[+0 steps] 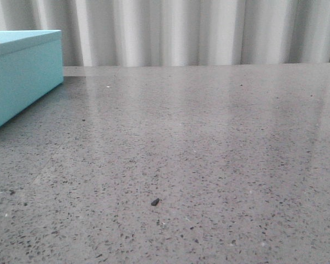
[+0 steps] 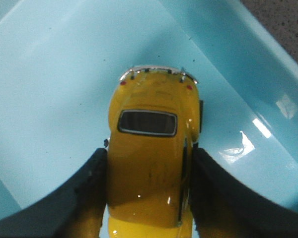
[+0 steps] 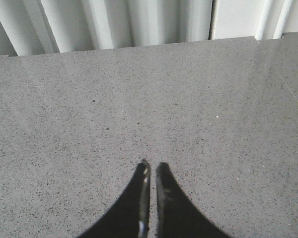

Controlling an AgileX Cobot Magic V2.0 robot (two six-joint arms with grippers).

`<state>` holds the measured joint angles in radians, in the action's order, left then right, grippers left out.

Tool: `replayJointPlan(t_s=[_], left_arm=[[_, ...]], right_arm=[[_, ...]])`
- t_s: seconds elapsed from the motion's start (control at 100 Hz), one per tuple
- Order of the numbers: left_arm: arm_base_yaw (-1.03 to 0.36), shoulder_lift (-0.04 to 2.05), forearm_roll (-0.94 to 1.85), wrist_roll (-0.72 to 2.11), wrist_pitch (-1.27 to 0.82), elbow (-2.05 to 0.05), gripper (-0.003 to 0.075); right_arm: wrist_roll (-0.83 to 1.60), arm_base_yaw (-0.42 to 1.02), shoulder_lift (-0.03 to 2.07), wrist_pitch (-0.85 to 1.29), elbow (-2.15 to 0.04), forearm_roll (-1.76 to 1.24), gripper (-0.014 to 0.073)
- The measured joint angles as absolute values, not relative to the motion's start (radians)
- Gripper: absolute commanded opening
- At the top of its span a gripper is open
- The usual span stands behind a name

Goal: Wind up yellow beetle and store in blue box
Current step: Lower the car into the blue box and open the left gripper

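In the left wrist view the yellow beetle (image 2: 150, 163) is pinched at its sides between my left gripper's (image 2: 148, 158) black fingers (image 2: 89, 193), chrome bumper pointing away. It is inside the blue box (image 2: 49, 74), over the light blue floor; whether its wheels touch the floor I cannot tell. The front view shows only a corner of the blue box (image 1: 22, 77) at the far left, with neither arm in sight. My right gripper (image 3: 152, 167) is shut and empty above bare grey table.
The table (image 1: 209, 143) is grey speckled stone, with a small dark crumb (image 1: 155, 202) near the front. A pale pleated curtain (image 1: 181, 30) hangs behind the table's far edge. The box wall (image 2: 248, 59) rises close beside the car.
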<state>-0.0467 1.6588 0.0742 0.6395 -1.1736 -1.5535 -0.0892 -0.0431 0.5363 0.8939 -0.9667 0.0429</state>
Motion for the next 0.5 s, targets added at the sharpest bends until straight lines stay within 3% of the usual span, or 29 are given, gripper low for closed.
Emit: replayJointPlan(t_s=[0.3, 0.39, 0.5], left_arm=[[-0.047, 1.757, 0.076, 0.610, -1.198, -1.551, 0.0153], [-0.047, 1.764, 0.076, 0.603, -1.195, -1.550, 0.0197], [-0.045, 1.764, 0.076, 0.599, -1.186, -1.550, 0.0304]], right_arm=[[-0.089, -0.043, 0.536, 0.894, -0.967, 0.043, -0.0041], [-0.089, -0.043, 0.536, 0.894, -0.967, 0.045, -0.0041], [-0.089, -0.043, 0.536, 0.889, -0.967, 0.055, -0.0041]])
